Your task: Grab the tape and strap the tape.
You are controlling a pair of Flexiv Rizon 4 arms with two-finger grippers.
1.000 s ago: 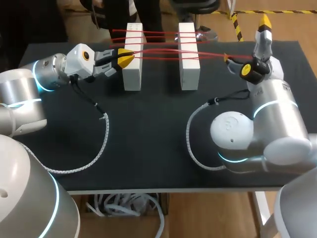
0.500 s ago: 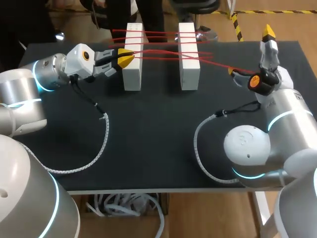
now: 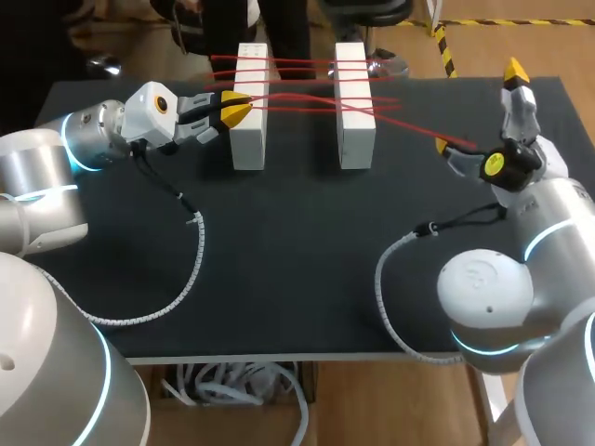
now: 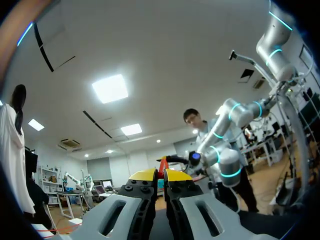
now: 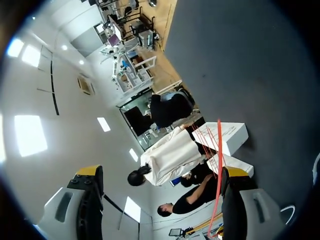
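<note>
Drawn back from the two white blocks over the past second, the right pincer [image 3: 479, 106] has slid toward the table's right edge, and the red tape [image 3: 418, 127] leading to it now runs longer and at a steeper slant than before. The left arm has not shifted.

The right pincer stands wide apart, one yellow tip raised on its far side and the other low on the side facing the blocks. The tape's free strand ends at that low finger, touching it alone, so nothing is clamped there. From the right wrist, the right pincer [image 5: 162, 172] shows the same spread, with the tape [image 5: 218, 165] running straight out alongside one finger toward the blocks ahead of it.

The left pincer [image 3: 232, 109] is closed on the tape's other end, its tips over the top of the left block [image 3: 249, 139]. From the left wrist, the left pincer [image 4: 161, 175] has its fingers together with a sliver of red tape [image 4: 162, 162] pinched between the tips.

Just beyond the left pincer, several strands of tape stretch across the gap from the left block to the right block [image 3: 356, 139], some level and some crossing. Both blocks stand upright on the black table [image 3: 279, 260].
</note>
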